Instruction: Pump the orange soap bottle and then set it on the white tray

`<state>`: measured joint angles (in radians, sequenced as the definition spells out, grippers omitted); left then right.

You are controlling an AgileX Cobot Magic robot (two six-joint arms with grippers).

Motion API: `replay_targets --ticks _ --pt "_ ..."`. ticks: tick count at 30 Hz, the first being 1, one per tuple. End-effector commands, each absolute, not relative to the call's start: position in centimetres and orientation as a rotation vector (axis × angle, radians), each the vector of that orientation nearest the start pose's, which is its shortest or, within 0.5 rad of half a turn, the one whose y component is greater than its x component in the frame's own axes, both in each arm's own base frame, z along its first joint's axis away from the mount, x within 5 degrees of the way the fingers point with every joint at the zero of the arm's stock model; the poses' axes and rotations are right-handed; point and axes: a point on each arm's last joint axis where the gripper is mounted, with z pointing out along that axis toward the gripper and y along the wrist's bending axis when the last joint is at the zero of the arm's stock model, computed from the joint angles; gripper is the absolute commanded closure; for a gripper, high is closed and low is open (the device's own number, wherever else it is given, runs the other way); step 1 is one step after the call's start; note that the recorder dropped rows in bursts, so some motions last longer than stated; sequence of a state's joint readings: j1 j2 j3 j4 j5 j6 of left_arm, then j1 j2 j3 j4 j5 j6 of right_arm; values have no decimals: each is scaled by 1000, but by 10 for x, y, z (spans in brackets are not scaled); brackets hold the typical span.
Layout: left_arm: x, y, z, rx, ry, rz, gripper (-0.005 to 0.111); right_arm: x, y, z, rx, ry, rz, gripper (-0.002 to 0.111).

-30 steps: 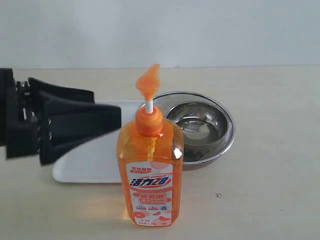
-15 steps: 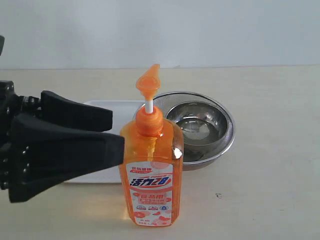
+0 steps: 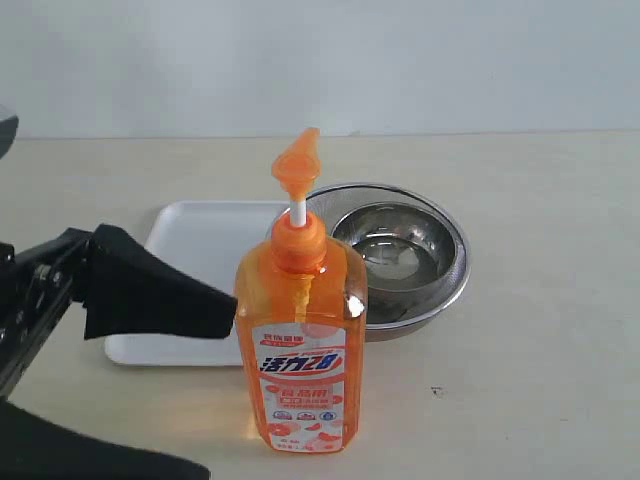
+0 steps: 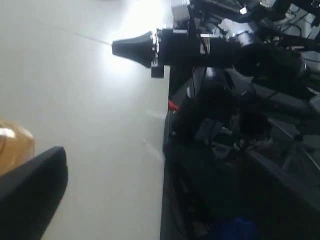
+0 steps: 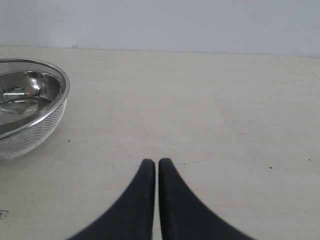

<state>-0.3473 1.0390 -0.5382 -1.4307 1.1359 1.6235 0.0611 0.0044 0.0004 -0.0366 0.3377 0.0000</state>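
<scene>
The orange soap bottle (image 3: pixel 302 340) stands upright near the table's front, its pump head (image 3: pixel 297 165) raised on the white stem. Behind it to the left lies the white tray (image 3: pixel 200 240). My left gripper (image 3: pixel 218 395) is open at the bottle's left. One black finger (image 3: pixel 160 295) ends at the bottle's side, and I cannot tell if it touches. The other finger (image 3: pixel 100 462) runs along the bottom edge. The left wrist view shows one finger (image 4: pixel 35 185) and an orange patch of bottle (image 4: pixel 15 145). My right gripper (image 5: pixel 156 162) is shut over bare table, away from the bottle.
A round metal mesh bowl (image 3: pixel 400 255) sits right of the tray, just behind the bottle, and shows in the right wrist view (image 5: pixel 30 107). Dark equipment (image 4: pixel 240 140) lies past the table edge in the left wrist view.
My left gripper has moved nearer the camera, uncovering most of the tray. Its fingers stay spread. The bottle and right gripper have not moved.
</scene>
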Motion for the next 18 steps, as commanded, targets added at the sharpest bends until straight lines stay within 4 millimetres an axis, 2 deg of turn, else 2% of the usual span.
replay_targets --ticks 1,3,4,6,9,11,18 --pt "125 -126 270 1159 1865 -1167 21 54 2 183 -81 1811 12 108" --pt "134 -122 264 995 2018 -1092 21 54 2 183 -81 1811 12 108" --pt "141 -119 261 839 2125 -1044 21 54 2 183 -81 1811 12 108" --pt "151 -112 255 633 2240 -944 21 54 2 183 -81 1811 12 108" --pt "164 -102 252 408 2284 -793 21 54 2 183 -81 1811 12 108" --pt "170 -97 253 380 2251 -711 21 54 2 183 -81 1811 12 108" --pt "172 -92 265 510 2074 -474 21 54 2 183 -81 1811 12 108"
